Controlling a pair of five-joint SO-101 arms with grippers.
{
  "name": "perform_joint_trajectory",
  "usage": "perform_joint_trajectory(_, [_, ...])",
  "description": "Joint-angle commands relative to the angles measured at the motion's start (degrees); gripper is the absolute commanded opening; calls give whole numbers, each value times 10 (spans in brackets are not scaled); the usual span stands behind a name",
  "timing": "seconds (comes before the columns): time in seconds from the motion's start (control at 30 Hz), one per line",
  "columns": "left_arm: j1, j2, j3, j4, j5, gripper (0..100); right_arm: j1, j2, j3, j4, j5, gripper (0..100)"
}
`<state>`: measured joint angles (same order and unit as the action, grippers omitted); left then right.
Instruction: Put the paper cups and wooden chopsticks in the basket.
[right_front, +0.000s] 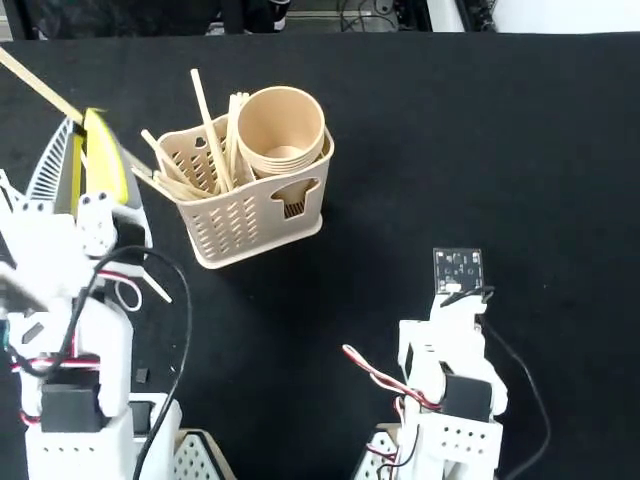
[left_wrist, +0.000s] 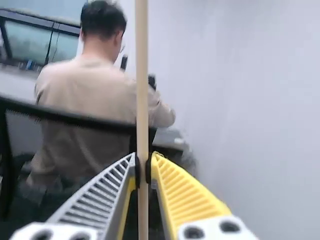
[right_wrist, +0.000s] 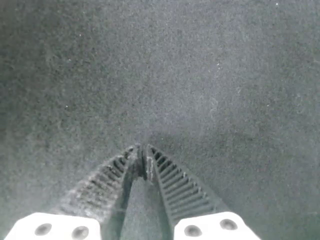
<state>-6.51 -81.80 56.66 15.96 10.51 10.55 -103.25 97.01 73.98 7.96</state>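
A cream slotted basket (right_front: 245, 215) stands on the black table with stacked paper cups (right_front: 282, 125) in one half and several wooden chopsticks (right_front: 210, 130) leaning in the other. My left gripper (right_front: 82, 125), raised just left of the basket, is shut on one wooden chopstick (left_wrist: 142, 90), which crosses between its white and yellow fingers (left_wrist: 170, 180) and sticks out both sides (right_front: 40, 85). My right gripper (right_wrist: 142, 160) is shut with nothing in it, close over bare table; the right arm (right_front: 455, 330) sits folded at the lower right.
The black table cloth (right_front: 480, 150) stretches wide to the right of the basket. Cables and the arm bases (right_front: 90, 420) crowd the near edge. Beyond the table, in the left wrist view, a person sits turned away by a white wall.
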Motion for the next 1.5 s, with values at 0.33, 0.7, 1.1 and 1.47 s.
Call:
perform_joint_trajectory(0.33, [51,61,45,-138,-64,28,-6,-38,-5,2,-1,13])
perform_joint_trajectory(0.7, [53,60,68,-135,-63,28,-6,-38,-5,2,-1,13])
perform_joint_trajectory(1.1, [50,60,71,-135,-23,28,-6,-38,-5,2,-1,13])
perform_joint_trajectory(1.47, [50,60,68,-135,-20,28,-6,-38,-5,2,-1,13])
